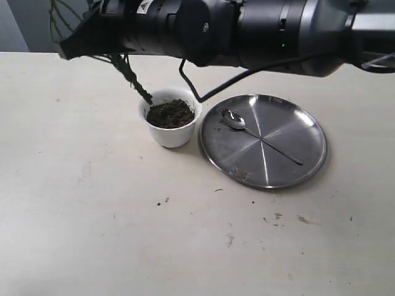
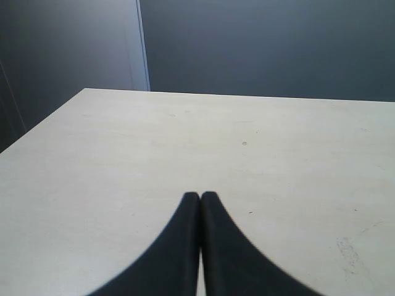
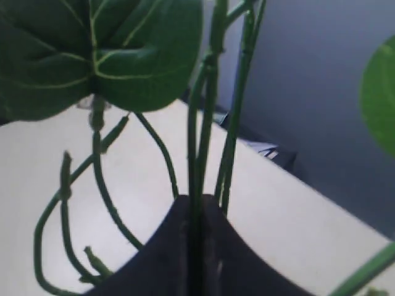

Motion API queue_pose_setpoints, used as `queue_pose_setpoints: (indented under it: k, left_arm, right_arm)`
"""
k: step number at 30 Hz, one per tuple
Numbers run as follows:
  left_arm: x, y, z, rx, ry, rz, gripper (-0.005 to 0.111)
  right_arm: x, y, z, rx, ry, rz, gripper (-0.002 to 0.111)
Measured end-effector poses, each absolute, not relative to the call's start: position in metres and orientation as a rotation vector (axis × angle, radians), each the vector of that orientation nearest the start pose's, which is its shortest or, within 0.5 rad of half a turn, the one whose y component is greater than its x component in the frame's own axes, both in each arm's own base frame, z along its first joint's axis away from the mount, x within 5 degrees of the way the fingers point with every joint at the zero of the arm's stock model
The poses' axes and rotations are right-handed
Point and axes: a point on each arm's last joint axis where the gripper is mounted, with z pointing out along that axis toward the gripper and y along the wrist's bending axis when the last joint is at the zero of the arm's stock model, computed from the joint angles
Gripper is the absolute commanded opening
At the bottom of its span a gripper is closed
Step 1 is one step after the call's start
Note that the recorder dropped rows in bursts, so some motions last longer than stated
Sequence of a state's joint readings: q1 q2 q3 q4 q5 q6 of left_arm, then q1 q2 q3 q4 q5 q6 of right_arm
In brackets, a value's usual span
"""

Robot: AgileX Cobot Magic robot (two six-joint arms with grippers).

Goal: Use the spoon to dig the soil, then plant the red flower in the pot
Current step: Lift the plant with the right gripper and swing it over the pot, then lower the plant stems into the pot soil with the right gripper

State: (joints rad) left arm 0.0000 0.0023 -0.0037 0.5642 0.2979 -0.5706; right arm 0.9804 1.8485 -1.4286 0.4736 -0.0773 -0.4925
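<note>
Right hand [image 3: 196,203]: gripping leafy green flower [image 3: 123,49] stems
Stem base [image 1: 147,97]: not yet in dark soil [image 1: 170,114] of small white pot [image 1: 170,137]
Left hand [image 2: 200,196]: closed, empty
Metal spoon [image 1: 262,140]: on round steel plate [image 1: 290,123]

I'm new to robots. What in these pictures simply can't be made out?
Red blooms: in no view; the exterior view's top edge and black arm cut the plant off; right wrist view shows only green stems, leaves.
Left claw: outside exterior view.
</note>
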Motion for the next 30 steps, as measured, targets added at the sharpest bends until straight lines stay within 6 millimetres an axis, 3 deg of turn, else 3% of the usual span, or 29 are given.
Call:
queue_pose_setpoints:
  k: [5,9,17,20,30]
  left_arm:
    - [0.054,0.014,0.191,-0.139,1.73,0.117,0.0]
    - [0.054,0.014,0.191,-0.139,1.73,0.117,0.0]
    - [0.054,0.014,0.191,-0.139,1.73,0.117,0.0]
    - [0.054,0.014,0.191,-0.139,1.73,0.117,0.0]
    - [0.054,0.014,0.191,-0.139,1.73,0.117,0.0]
  right_arm:
    - [0.257,0.353,0.284,-0.728,1.573,0.57,-0.001]
    - [0.273,0.329,0.27,-0.653,1.553,0.568,-0.001]
    - [0.317,0.276,0.271,-0.517,1.296,0.827,-0.001]
    - [0.324,0.273,0.261,-0.476,1.228,0.924,-0.001]
    - [0.331,0.289,0.179,-0.482,1.309,1.033,-0.001]
